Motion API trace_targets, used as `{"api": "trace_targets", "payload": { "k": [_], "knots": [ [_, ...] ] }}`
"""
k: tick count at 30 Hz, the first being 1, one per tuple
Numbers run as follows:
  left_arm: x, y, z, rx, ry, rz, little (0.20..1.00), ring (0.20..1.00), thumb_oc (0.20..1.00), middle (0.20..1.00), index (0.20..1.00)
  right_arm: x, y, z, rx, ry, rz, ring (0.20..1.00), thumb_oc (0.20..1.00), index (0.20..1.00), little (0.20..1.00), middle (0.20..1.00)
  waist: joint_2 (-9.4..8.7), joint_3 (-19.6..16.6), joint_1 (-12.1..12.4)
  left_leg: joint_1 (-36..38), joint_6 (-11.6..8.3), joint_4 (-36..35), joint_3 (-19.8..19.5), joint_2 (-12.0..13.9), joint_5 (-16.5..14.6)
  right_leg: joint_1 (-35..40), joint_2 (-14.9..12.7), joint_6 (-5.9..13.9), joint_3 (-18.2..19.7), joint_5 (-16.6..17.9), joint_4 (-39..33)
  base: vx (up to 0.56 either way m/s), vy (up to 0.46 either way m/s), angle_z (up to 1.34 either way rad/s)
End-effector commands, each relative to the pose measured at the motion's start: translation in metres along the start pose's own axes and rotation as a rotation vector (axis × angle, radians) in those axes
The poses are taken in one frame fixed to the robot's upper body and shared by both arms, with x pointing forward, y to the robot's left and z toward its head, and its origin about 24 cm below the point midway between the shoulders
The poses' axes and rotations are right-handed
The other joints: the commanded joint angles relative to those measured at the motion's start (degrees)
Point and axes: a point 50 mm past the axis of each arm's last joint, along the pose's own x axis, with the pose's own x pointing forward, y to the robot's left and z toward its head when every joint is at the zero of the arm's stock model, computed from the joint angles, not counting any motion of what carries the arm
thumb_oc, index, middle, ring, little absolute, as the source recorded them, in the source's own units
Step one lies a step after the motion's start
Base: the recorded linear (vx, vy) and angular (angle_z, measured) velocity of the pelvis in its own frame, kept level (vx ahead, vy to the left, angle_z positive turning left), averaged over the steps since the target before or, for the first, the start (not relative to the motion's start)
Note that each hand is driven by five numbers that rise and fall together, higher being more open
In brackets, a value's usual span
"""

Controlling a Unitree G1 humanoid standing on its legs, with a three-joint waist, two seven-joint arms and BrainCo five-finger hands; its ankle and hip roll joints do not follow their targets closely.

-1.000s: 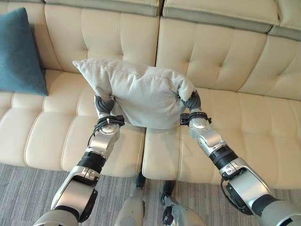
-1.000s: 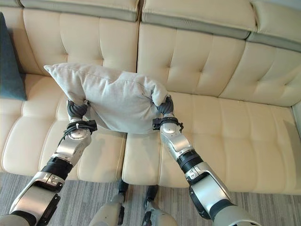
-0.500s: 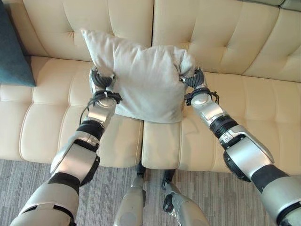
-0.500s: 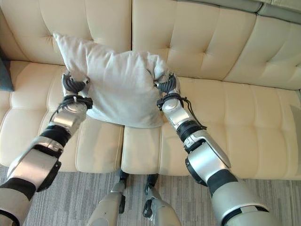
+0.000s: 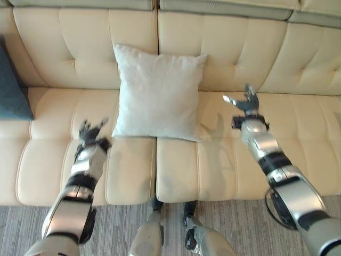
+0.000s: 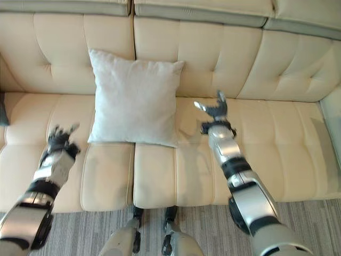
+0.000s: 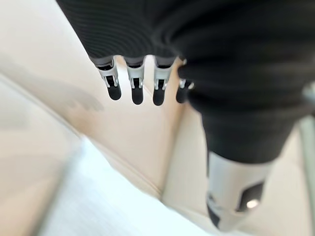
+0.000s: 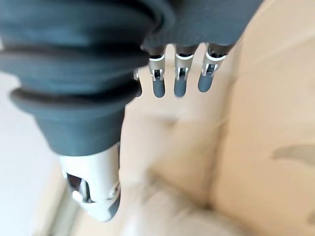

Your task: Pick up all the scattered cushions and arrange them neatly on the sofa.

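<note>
The cream tufted sofa (image 5: 240, 48) spans the view. A pale grey cushion (image 5: 157, 90) stands upright against its backrest, bottom edge on the seat over the seam between two seat pads. A teal cushion (image 5: 9, 88) leans at the sofa's far left end. The left hand (image 5: 90, 133) hovers over the seat left of the grey cushion, fingers spread, holding nothing. The right hand (image 5: 244, 102) hangs to the cushion's right, fingers apart and empty
</note>
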Motion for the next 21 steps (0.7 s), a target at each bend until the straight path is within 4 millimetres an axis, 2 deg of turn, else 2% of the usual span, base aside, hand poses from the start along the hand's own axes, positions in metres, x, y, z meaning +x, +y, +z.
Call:
{"api": "trace_targets", "payload": {
  "k": [1,2,3,6,9,11,12,14,15,17,19,20,21],
  "knots": [
    [-0.005,0.021,-0.021,0.22,-0.032,0.008,1.0,1.0,1.0,1.0,1.0,-0.016,-0.022,-0.039,-0.069,0.021,-0.016,1.0,1.0,1.0,1.0,1.0,1.78,-5.5,-1.2,1.2,-0.24,-0.4,0.2,-1.3,-6.9,2.3,-3.6,7.69,0.5,-6.8,-0.3,0.0,0.0,0.0],
    [-0.006,0.022,-0.022,0.223,-0.03,0.008,1.0,1.0,1.0,1.0,1.0,-0.017,-0.022,-0.041,-0.071,0.023,-0.015,1.0,1.0,1.0,1.0,1.0,1.81,-5.6,-1.1,1.3,-0.24,-0.4,0.3,-1.3,-7.0,2.4,-3.6,7.7,0.5,-6.8,-0.3,0.0,0.0,0.0],
    [-0.017,0.036,-0.049,0.298,0.016,0.001,1.0,1.0,1.0,1.0,1.0,-0.03,-0.036,-0.065,-0.093,0.076,-0.019,1.0,1.0,1.0,1.0,1.0,2.28,-6.2,-1.4,2.5,-0.15,-0.4,0.4,-1.3,-7.2,3.5,-3.6,7.72,0.7,-7.0,-0.3,0.0,0.006,-0.11],
    [-0.034,0.062,-0.089,0.425,0.124,0.007,1.0,1.0,1.0,1.0,1.0,-0.053,-0.055,-0.104,-0.14,0.188,-0.028,1.0,1.0,1.0,1.0,1.0,2.86,-8.4,-2.2,3.5,-0.05,-0.4,0.4,-1.4,-7.3,4.6,-3.8,7.87,0.5,-6.9,-0.3,0.0,0.012,-0.11],
    [-0.055,0.068,-0.12,0.496,0.197,-0.037,1.0,1.0,1.0,1.0,1.0,-0.076,-0.067,-0.132,-0.201,0.274,-0.026,1.0,1.0,1.0,1.0,1.0,3.38,-9.9,-2.6,5.0,0.16,-0.4,0.5,-1.4,-7.7,5.9,-3.8,7.95,0.7,-7.0,-0.3,-0.01,0.027,-0.14],
    [-0.06,0.067,-0.125,0.529,0.198,-0.06,1.0,1.0,1.0,1.0,1.0,-0.084,-0.068,-0.141,-0.21,0.304,-0.023,1.0,1.0,1.0,1.0,1.0,3.43,-10.2,-2.8,5.3,0.28,-0.4,0.6,-1.5,-7.8,6.2,-3.7,7.97,0.9,-7.0,-0.3,-0.02,0.035,-0.15],
    [-0.07,0.063,-0.14,0.53,0.245,-0.099,1.0,1.0,1.0,1.0,1.0,-0.099,-0.071,-0.156,-0.246,0.357,0.009,1.0,1.0,1.0,1.0,1.0,3.61,-10.8,-3.2,6.1,0.46,-0.4,0.5,-1.6,-7.9,7.0,-3.8,7.97,1.2,-6.8,-0.3,-0.03,0.052,-0.12],
    [-0.073,0.061,-0.143,0.544,0.254,-0.109,1.0,1.0,1.0,1.0,1.0,-0.104,-0.072,-0.162,-0.264,0.376,0.021,1.0,1.0,1.0,1.0,1.0,3.72,-10.9,-3.4,6.4,0.51,-0.4,0.5,-1.7,-8.0,7.3,-3.8,7.99,1.2,-6.7,-0.3,-0.04,0.049,-0.05],
    [-0.077,0.055,-0.15,0.554,0.265,-0.138,1.0,1.0,1.0,1.0,1.0,-0.113,-0.074,-0.169,-0.299,0.402,0.036,1.0,1.0,1.0,1.0,1.0,3.66,-10.7,-3.9,6.8,0.57,-0.4,0.6,-1.8,-8.1,7.7,-3.9,8.15,1.1,-6.1,-0.3,-0.08,0.051,-0.08],
    [-0.081,0.049,-0.155,0.556,0.275,-0.161,1.0,1.0,1.0,1.0,1.0,-0.12,-0.074,-0.18,-0.303,0.449,0.035,1.0,1.0,1.0,1.0,1.0,3.65,-10.2,-4.0,7.0,0.71,-0.4,1.4,-1.6,-8.1,7.7,-4.1,8.7,0.7,-5.3,-0.1,-0.13,0.041,-0.15],
    [-0.081,0.046,-0.156,0.565,0.274,-0.173,1.0,1.0,1.0,1.0,1.0,-0.12,-0.074,-0.182,-0.317,0.458,0.035,1.0,1.0,1.0,1.0,1.0,3.69,-9.6,-3.9,7.0,0.67,-0.4,1.8,-1.3,-7.9,7.1,-4.1,8.86,0.8,-5.1,1.2,-0.12,-0.006,-0.18],
    [-0.08,0.044,-0.155,0.568,0.272,-0.174,1.0,1.0,1.0,1.0,1.0,-0.121,-0.072,-0.183,-0.313,0.463,0.035,1.0,1.0,1.0,1.0,1.0,4.05,-8.8,-4.1,6.7,0.78,-0.4,1.8,-0.9,-7.3,5.9,-3.9,8.85,1.9,-6.1,4.9,-0.23,-0.025,-0.29],
    [-0.081,0.045,-0.156,0.582,0.271,-0.181,1.0,1.0,1.0,1.0,1.0,-0.124,-0.073,-0.19,-0.313,0.497,0.036,1.0,1.0,1.0,1.0,1.0,4.73,-7.8,-4.3,6.4,1.03,-0.4,1.6,-0.2,-6.3,4.9,-3.1,8.31,4.3,-9.6,12.6,-0.27,-0.043,-0.26]
  ]
}}
